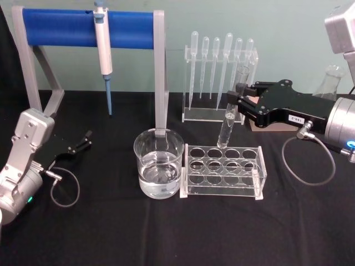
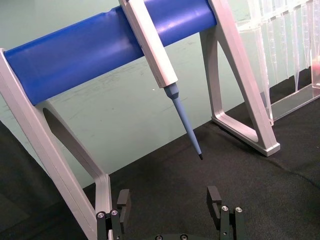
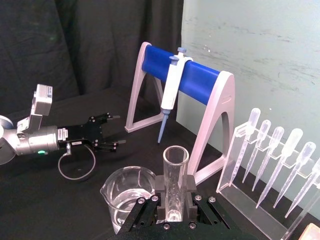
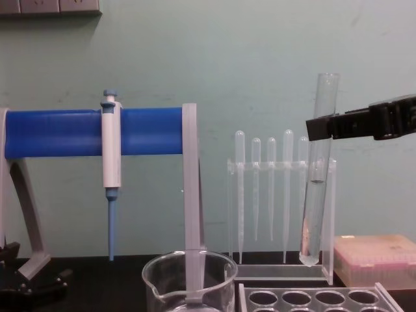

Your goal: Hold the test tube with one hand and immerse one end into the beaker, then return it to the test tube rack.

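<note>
Nearest us, about midway along the table (image 1: 177, 233), the beaker (image 1: 138, 160) stands part full of clear liquid. The test tube rack (image 1: 223, 191) sits touching its right side, and every hole we can see is empty.

Just beyond, the right gripper (image 1: 234, 102) reaches in from the right edge. Its fingers are clamped on the upper part of the test tube (image 1: 228, 124). The tube hangs tilted, open end up, with its rounded end clear above the rack's far row and not over the beaker.

Toward the left edge, the left gripper (image 1: 83, 142) rests idle, jaws apart and holding nothing.

Along the far edge stand the blue pipette stand (image 1: 66, 27) and the rack of plastic pipettes (image 1: 219, 61).

We judge that the carry between rack and beaker is in hand. A faint line partway up the tube may be liquid, but we cannot tell, so we cannot say whether the dip is done.

If it is not, the next move takes the tube left over the beaker's mouth. It should be brought nearer upright and lowered inside the rim without striking the glass.
</note>
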Robot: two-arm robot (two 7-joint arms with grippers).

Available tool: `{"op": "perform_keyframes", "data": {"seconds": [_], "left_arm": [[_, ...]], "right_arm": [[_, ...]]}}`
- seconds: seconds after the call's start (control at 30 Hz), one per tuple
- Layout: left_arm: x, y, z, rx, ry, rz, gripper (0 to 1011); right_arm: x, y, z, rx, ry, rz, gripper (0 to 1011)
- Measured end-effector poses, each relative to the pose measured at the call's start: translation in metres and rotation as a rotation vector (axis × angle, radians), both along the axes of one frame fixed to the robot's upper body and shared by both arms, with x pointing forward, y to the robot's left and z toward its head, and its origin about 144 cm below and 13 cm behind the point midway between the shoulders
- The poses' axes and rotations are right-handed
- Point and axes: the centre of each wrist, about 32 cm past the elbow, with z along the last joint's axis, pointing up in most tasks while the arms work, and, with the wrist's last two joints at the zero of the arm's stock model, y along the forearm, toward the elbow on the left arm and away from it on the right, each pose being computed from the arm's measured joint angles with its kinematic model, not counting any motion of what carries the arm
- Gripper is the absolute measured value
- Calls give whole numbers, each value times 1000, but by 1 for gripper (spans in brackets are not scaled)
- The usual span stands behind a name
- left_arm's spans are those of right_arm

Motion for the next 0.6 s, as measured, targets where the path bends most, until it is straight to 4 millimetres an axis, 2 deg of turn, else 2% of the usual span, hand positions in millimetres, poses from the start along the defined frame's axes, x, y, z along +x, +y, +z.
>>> {"op": "perform_keyframes", "data": {"seconds": [0.6], "left_arm": [[0,0,0,0,0,0,1000]], "right_arm": [[0,0,0,0,-3,-1,222]]}}
